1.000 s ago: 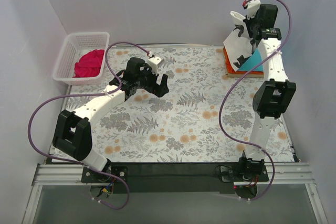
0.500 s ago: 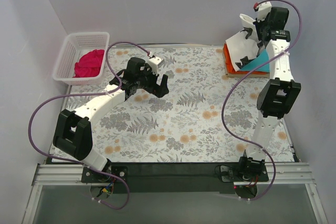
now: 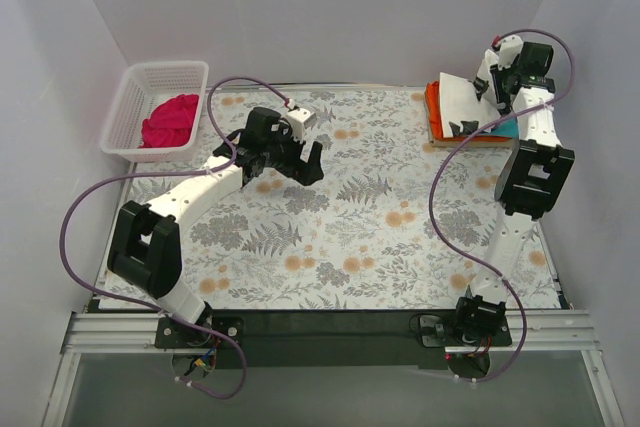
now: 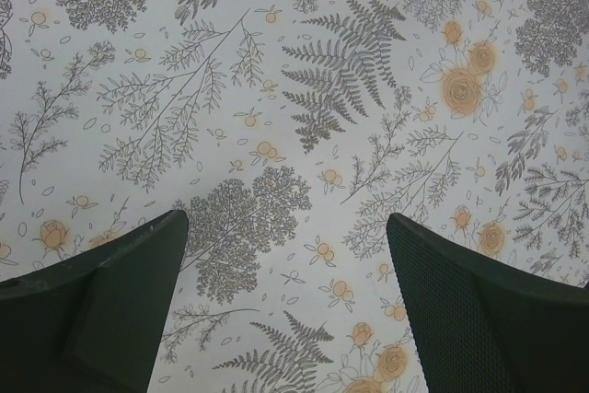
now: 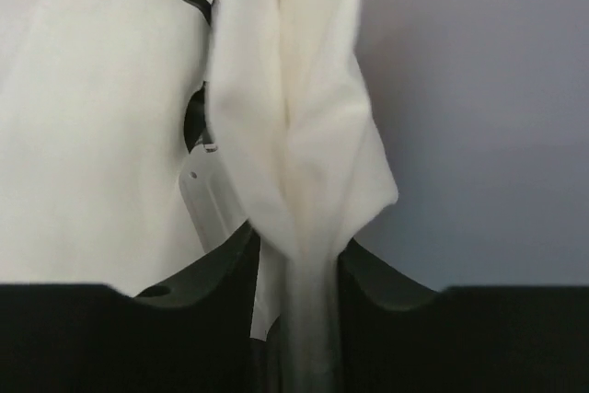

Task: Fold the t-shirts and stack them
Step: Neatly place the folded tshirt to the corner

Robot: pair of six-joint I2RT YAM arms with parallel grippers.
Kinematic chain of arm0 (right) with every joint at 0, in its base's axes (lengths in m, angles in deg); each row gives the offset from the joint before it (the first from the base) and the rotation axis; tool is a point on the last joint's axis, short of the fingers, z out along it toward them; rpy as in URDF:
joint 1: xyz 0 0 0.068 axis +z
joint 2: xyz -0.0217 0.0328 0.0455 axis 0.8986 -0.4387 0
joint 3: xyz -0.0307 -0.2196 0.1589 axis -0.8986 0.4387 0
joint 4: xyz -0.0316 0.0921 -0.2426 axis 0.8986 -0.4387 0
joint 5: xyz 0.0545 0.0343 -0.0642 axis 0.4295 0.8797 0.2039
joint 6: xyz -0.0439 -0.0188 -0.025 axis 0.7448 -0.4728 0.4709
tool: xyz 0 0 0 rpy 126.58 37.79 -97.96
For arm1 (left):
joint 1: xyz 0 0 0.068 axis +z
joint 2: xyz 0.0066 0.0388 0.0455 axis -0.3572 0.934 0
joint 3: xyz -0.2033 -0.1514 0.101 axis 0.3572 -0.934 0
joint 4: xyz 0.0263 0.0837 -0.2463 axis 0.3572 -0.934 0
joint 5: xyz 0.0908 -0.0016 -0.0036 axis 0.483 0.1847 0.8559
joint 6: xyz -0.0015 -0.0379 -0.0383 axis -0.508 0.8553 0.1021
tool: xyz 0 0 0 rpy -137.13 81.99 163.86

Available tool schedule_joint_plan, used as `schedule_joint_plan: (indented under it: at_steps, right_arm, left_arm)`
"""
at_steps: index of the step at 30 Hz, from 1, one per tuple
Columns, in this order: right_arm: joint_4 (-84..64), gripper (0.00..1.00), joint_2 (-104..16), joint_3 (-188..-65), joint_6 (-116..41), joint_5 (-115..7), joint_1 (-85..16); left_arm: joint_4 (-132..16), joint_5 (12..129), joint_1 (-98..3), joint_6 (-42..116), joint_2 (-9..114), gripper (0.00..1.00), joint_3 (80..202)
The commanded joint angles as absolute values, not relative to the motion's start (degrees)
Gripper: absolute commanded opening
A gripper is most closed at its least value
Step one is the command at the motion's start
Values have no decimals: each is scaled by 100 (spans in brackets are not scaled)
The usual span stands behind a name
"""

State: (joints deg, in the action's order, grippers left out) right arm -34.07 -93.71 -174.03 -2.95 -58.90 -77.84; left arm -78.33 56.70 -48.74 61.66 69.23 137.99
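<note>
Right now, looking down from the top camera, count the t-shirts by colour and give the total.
off-white t-shirt: 1
magenta t-shirt: 1
teal t-shirt: 1
orange t-shirt: 1
Total: 4

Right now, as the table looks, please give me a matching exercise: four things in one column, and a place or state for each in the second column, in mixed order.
1. magenta shirt
2. off-white shirt
3. left gripper
4. orange shirt

A. open, above the covering
B. in the basket
C. lying lowest, at the far right
D. pinched by the right gripper

Pairs: 1-B, 2-D, 3-A, 4-C.
</note>
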Motion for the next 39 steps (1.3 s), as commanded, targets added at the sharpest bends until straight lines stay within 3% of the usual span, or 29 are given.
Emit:
schedule_joint_plan:
  at_steps: [1, 2, 3, 4, 6, 14, 20, 23, 24, 28, 35, 39]
  right_arm:
    - [-2813, 37, -9299, -17430, -172, -5958, -7865]
    - [-2734, 45, -9299, -17439, -163, -5975, -7865]
    - [-2725, 61, -9290, -17456, -146, -5984, -7865]
    - [-2716, 70, -9229, -17465, -145, -5975, -7865]
    - [-2690, 79, -9141, -17474, -163, -5906, -7865]
    - [-2558, 84, -8587, -17597, -417, -5510, -7874]
    - [-2575, 81, -8666, -17422, -663, -5229, -7874]
    - [-2672, 83, -8482, -17063, -935, -4633, -7865]
    - [-2681, 88, -8386, -16939, -1145, -4291, -7839]
    - [-2891, 90, -7911, -16552, -1042, -4436, -7383]
    - [-2681, 71, -8234, -16770, -1393, -6429, -7039]
    - [-2567, 64, -8857, -17183, -1560, -6451, -7180]
  left_arm:
    - [-7931, 5585, -4852, 6182, 6883, 83, 14025]
    - [-7940, 5576, -4852, 6191, 6891, 83, 14034]
    - [-7949, 5567, -4852, 6182, 6900, 83, 14034]
    - [-7949, 5567, -4852, 6191, 6900, 83, 14034]
    - [-7949, 5558, -4861, 6217, 6918, 83, 14043]
    - [-7940, 5550, -4852, 6226, 6848, 83, 14008]
    - [-7809, 5383, -4782, 6410, 6550, 84, 13938]
    - [-7580, 5076, -4546, 6752, 6409, 87, 13929]
    - [-7536, 5005, -4475, 6849, 6347, 90, 13929]
    - [-7220, 4417, -3739, 7551, 6311, 96, 13929]
    - [-7140, 4055, -3227, 7729, 6355, 97, 13946]
    - [-7167, 4257, -3183, 7466, 6346, 97, 14051]
